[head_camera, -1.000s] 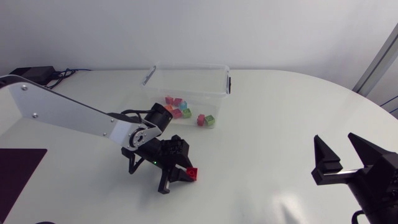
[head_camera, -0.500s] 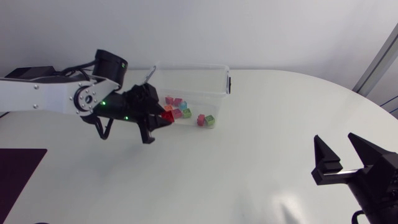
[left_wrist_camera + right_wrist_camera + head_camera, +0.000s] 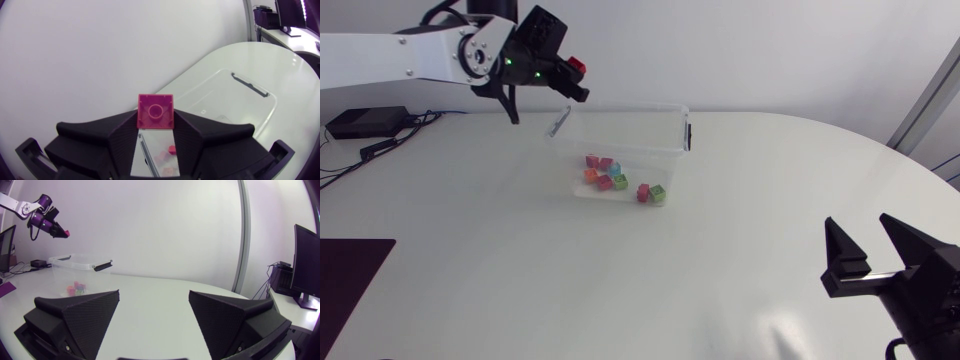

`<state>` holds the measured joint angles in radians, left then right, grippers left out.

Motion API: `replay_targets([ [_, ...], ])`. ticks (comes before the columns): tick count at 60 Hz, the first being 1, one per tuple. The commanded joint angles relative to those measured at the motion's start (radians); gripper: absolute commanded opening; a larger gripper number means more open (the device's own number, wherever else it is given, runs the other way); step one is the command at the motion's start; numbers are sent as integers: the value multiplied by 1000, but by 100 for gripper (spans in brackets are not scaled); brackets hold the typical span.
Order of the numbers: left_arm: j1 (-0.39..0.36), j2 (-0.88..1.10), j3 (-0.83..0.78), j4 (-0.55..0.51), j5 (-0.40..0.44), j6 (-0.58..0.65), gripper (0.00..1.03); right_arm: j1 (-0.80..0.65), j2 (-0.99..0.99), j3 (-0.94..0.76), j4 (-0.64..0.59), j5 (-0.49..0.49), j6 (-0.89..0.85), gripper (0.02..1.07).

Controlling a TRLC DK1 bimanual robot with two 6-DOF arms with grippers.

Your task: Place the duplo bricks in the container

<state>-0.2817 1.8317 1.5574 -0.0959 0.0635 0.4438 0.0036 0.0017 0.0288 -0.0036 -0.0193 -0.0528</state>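
Observation:
My left gripper (image 3: pixel 572 78) is shut on a red duplo brick (image 3: pixel 578 67) and hangs high over the table, beside the far left corner of the clear plastic container (image 3: pixel 672 118). From the left wrist the red brick (image 3: pixel 156 111) sits clamped between both fingers, and the container (image 3: pixel 250 107) lies below and ahead. Several coloured bricks (image 3: pixel 618 180) lie in the container. My right gripper (image 3: pixel 860 228) stands open near the table's right front edge with nothing between its fingers (image 3: pixel 80 312). The right wrist view has the container (image 3: pixel 80 262) and the left gripper (image 3: pixel 52 226) far ahead.
A dark mat (image 3: pixel 350 270) lies at the left front edge of the white table (image 3: pixel 740 250). A black box with cables (image 3: pixel 365 122) sits at the back left corner. The container's black side latches (image 3: pixel 688 135) stick out.
The left arm has lifted the red brick from the table in front of the container and swung it up and back. It now hangs high by the container's far left corner. The right arm has not moved.

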Motion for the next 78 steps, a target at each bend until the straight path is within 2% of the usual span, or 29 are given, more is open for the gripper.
replay_targets([
  [1,-5,106,39,-44,-30,-45,33,-4,-6,-29,-7,-2,-12,102],
  [5,-22,158,55,-48,-111,-60,41,-4,-6,-29,-7,-2,-12,102],
  [7,-33,187,73,-73,-163,-60,54,-4,-6,-29,-7,-2,-12,102],
  [9,-43,210,89,-103,-189,-65,73,-5,-6,-29,-7,-2,-12,102],
  [10,-48,219,95,-125,-195,-70,88,-4,-6,-29,-9,-2,-12,102],
  [12,-54,224,98,-146,-197,-73,100,-4,-6,-29,-7,-2,-12,102],
  [23,-50,153,90,-192,-220,-113,100,-5,-6,-29,-7,-2,-12,102],
  [42,42,-149,-25,-211,-217,-86,100,-4,-6,-29,-7,-2,-12,102],
  [62,53,-569,-310,-192,-212,-80,100,-4,-6,-29,-9,-2,-12,102],
  [75,174,-848,-537,-130,-212,-59,100,-5,-6,-29,-9,-2,-12,102],
  [78,184,-916,-594,-119,-212,-59,100,-4,-6,-29,-9,-2,-12,102],
])
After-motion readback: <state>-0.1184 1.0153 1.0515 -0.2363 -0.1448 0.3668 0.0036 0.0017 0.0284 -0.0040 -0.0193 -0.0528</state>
